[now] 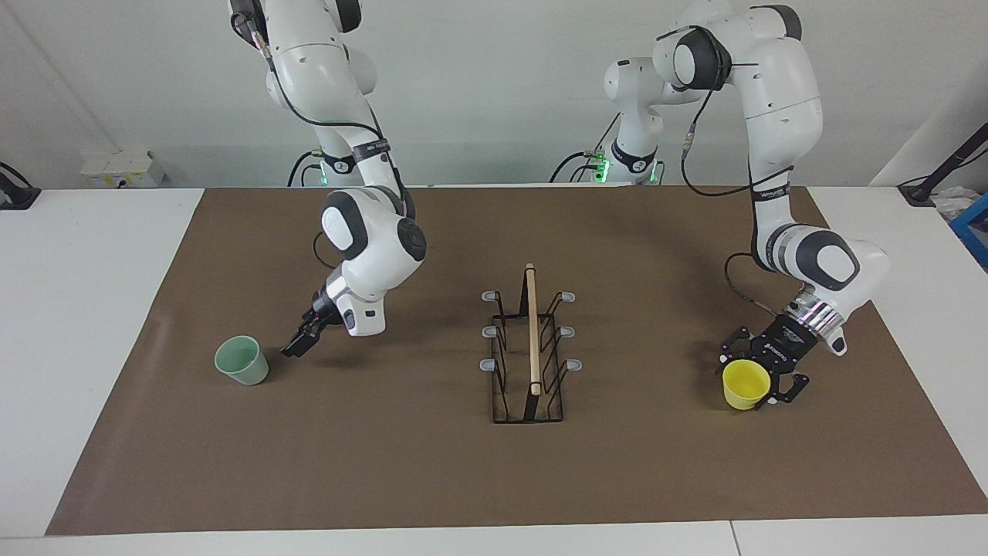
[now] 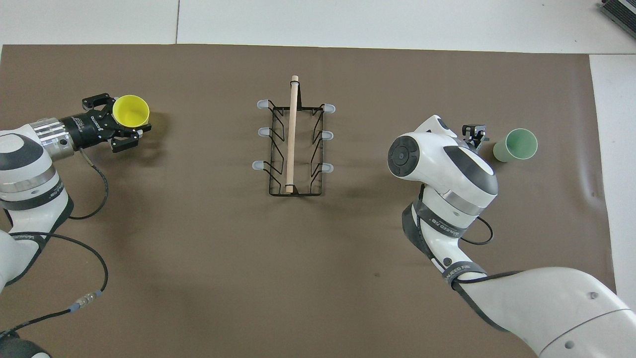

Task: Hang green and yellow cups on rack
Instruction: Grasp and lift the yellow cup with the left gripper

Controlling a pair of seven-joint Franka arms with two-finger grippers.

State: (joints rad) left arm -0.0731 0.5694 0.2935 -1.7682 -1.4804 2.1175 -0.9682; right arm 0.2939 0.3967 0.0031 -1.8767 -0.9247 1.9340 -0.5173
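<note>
Left gripper [image 1: 752, 376], lower right of the facing frame, clasps the upright yellow cup [image 1: 745, 384]; right gripper [image 1: 295, 347] hangs spread, just beside the green cup [image 1: 242, 361], mid-left; rack [image 1: 530, 349] sits centre.

rack [image 1: 529, 347] mid-table | yellow cup [image 1: 746, 384] left arm's end | green cup [image 1: 242, 360] right arm's end

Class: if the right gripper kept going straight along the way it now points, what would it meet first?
Probably the green cup: the right gripper slants down toward it with a gap between them. Depth is unclear; it might meet the brown mat just short of the cup.
</note>
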